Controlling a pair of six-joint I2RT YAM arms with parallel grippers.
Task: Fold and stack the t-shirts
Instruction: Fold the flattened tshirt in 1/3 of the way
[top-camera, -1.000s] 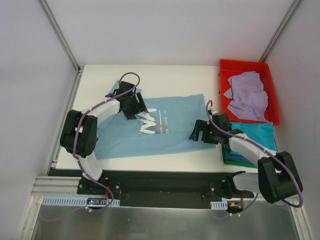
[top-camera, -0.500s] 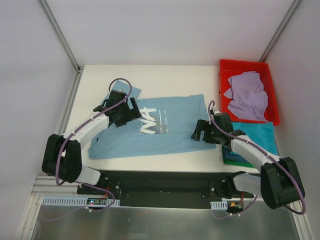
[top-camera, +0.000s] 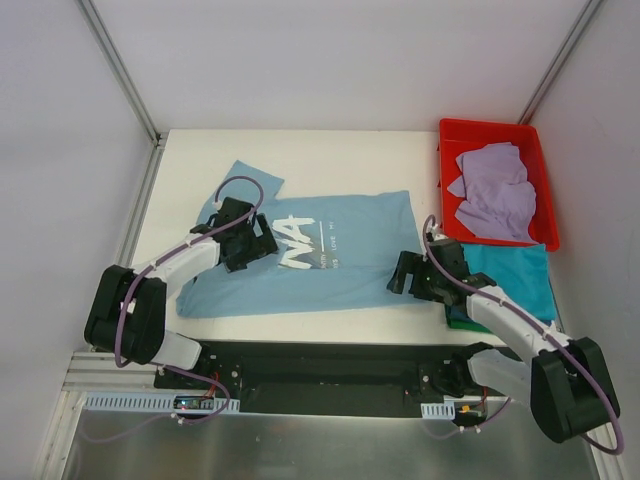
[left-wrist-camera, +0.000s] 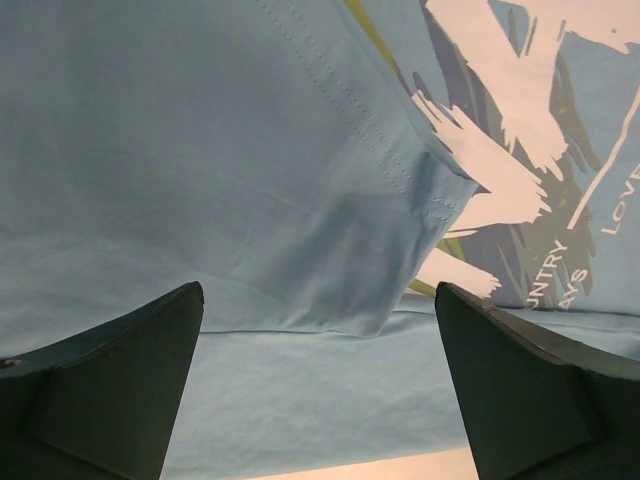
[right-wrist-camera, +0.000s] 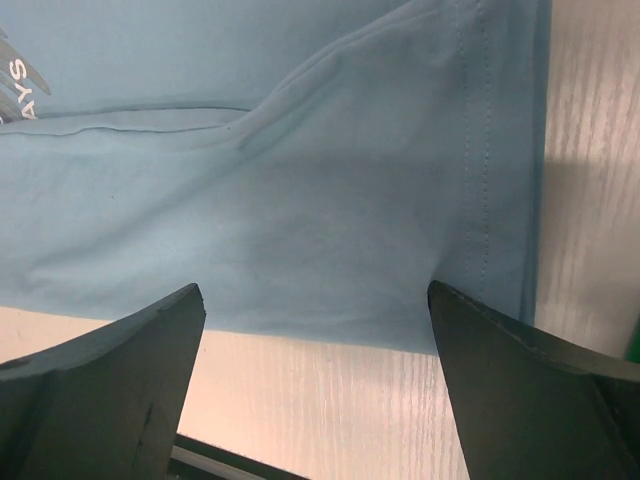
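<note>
A light blue t-shirt (top-camera: 330, 262) with white lettering (top-camera: 298, 246) lies spread on the white table (top-camera: 190, 160). My left gripper (top-camera: 258, 248) hangs open just over its left part, by the print. In the left wrist view the gripper (left-wrist-camera: 320, 400) has only flat blue cloth (left-wrist-camera: 200, 180) and a folded edge between its fingers. My right gripper (top-camera: 403, 276) is open at the shirt's near right corner. In the right wrist view the gripper (right-wrist-camera: 315, 390) has the shirt's hem (right-wrist-camera: 300, 200) and bare table (right-wrist-camera: 330, 400) between its fingers. A lavender t-shirt (top-camera: 495, 192) lies in the bin. Folded teal, blue and dark green t-shirts (top-camera: 515, 278) are stacked at the right.
A red plastic bin (top-camera: 447, 135) stands at the back right corner, behind the folded stack. Metal frame posts rise at both back corners. The arms' black base rail (top-camera: 320, 365) runs along the near edge.
My left gripper opened, let go of the blue shirt and drew back to the left and nearer. The shirt now lies flatter. My right gripper shifted slightly nearer, still open.
</note>
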